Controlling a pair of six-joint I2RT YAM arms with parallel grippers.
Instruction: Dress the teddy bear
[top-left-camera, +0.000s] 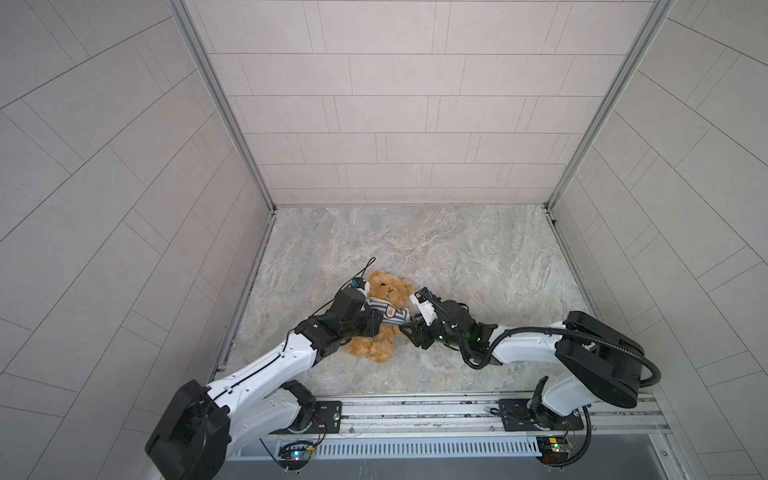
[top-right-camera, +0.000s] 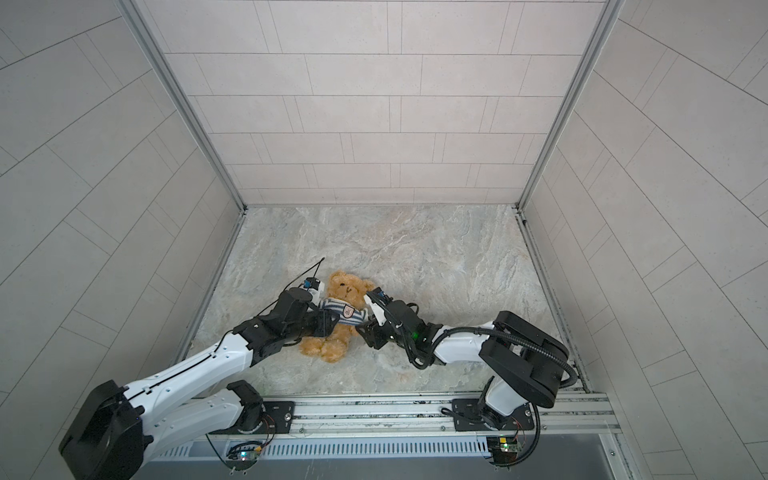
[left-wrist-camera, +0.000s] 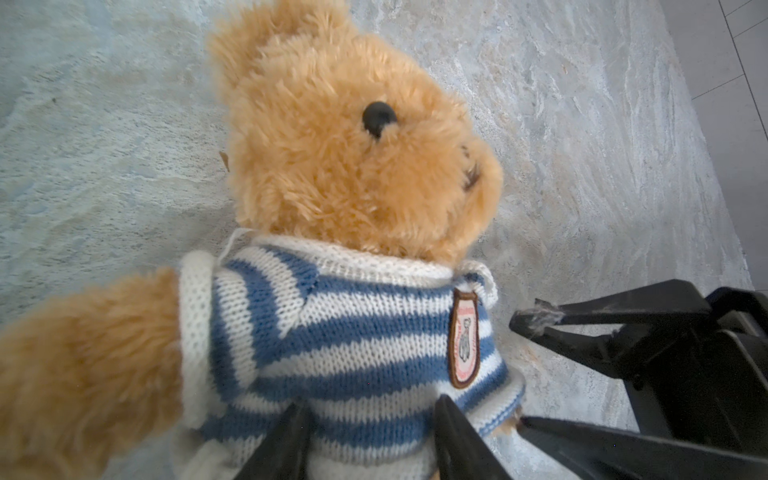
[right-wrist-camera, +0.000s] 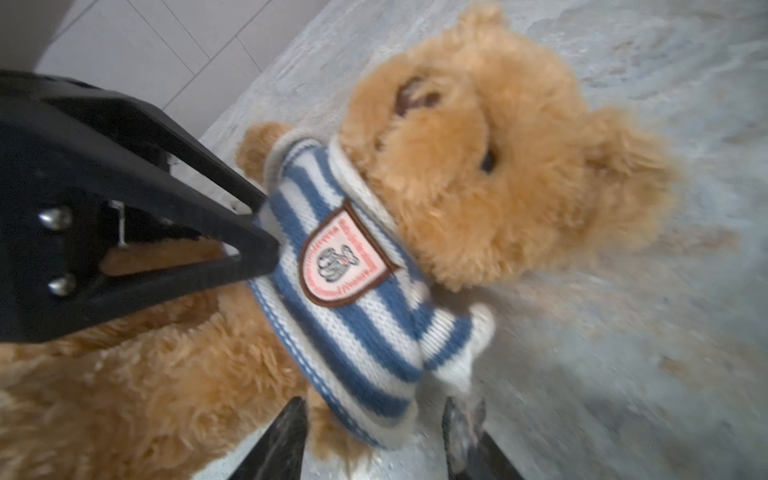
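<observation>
The teddy bear (top-left-camera: 388, 291) is lying on its back on the table (top-left-camera: 478, 257), left of the middle, wearing a striped shirt (top-left-camera: 390, 315) over its chest. The left gripper (left-wrist-camera: 372, 403) is sitting astride the shirt's hem, jaws part-spread; whether it is pinching the knit I cannot tell. The right gripper (left-wrist-camera: 517, 374) is standing spread wide at the bear's other side, one fingertip (left-wrist-camera: 540, 428) seemingly touching the hem.

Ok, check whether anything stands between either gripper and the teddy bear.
Nothing visible does. The left gripper and the right gripper are both right at the teddy bear. Only the striped shirt, already on its torso, covers the fur where they reach.
</observation>
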